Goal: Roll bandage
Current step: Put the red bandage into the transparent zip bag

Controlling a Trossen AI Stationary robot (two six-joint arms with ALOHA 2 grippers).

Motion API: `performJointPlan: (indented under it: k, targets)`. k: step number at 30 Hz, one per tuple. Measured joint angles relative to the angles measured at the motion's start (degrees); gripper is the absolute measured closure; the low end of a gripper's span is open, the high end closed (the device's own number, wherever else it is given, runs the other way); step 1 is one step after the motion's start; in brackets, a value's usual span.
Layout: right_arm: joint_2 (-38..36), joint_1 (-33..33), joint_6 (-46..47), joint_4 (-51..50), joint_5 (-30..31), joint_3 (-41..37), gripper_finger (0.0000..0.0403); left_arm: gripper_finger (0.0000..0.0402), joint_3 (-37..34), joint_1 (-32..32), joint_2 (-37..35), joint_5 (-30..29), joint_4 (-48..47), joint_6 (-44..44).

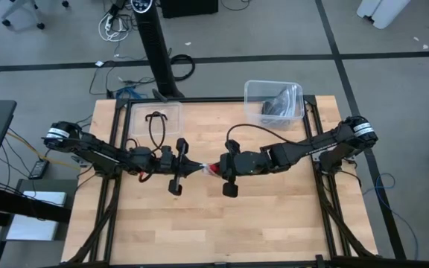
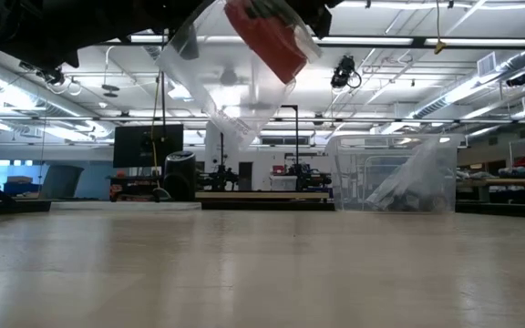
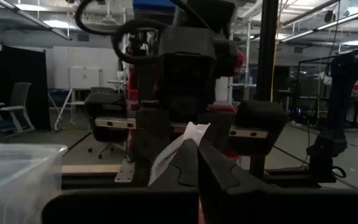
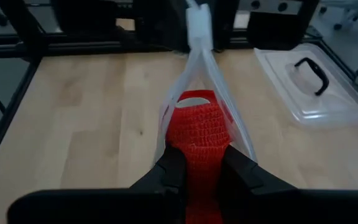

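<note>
The bandage point(image 4: 196, 127) is a bright red roll, held in the air over the middle of the table, with its far end inside a clear plastic bag point(image 4: 211, 74). My right gripper point(image 4: 196, 167) is shut on the roll. My left gripper point(image 3: 197, 152) faces it from the table's left and is shut on the bag's bunched far end. In the high view the two grippers point(image 1: 191, 167) point(image 1: 217, 169) almost meet, with the bag point(image 1: 202, 168) between them. In the low view the roll point(image 2: 267, 38) and the bag point(image 2: 231, 87) hang high above the tabletop. My left gripper pinches the bag's bunched white end point(image 3: 190, 134) between its two fingers, coming nearly level from the table's left. The bag is lifted clear and runs from there to the roll, drawn into a narrow wedge. My right gripper pinches the red roll's two sides point(image 4: 197, 152) between its fingers, coming from the table's right and slanting down. The fingers lie along the roll. The roll is clear of the table, and its far end point(image 4: 194, 102) sticks into the bag.
A clear bin point(image 1: 274, 103) with dark things in it stands at the table's far right, also seen in the low view point(image 2: 395, 173). A clear lid with a black handle point(image 1: 155, 120) lies at the far left. Bare wood point(image 1: 222, 223) lies below and in front of the grippers.
</note>
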Motion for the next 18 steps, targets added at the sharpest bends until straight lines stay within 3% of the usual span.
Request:
performJointPlan:
  k: [12,18]
  targets:
    - [-2.9,0.6,1.6,-1.9,-4.8,-0.1,0.0181,0.0402,0.0,0.0,-0.1,1.3,-1.8,-1.1]
    - [-6.6,2.0,2.5,-3.4,-4.8,-0.1,0.0135,0.0402,0.0,0.0,-0.1,1.9,-2.4,-1.1]
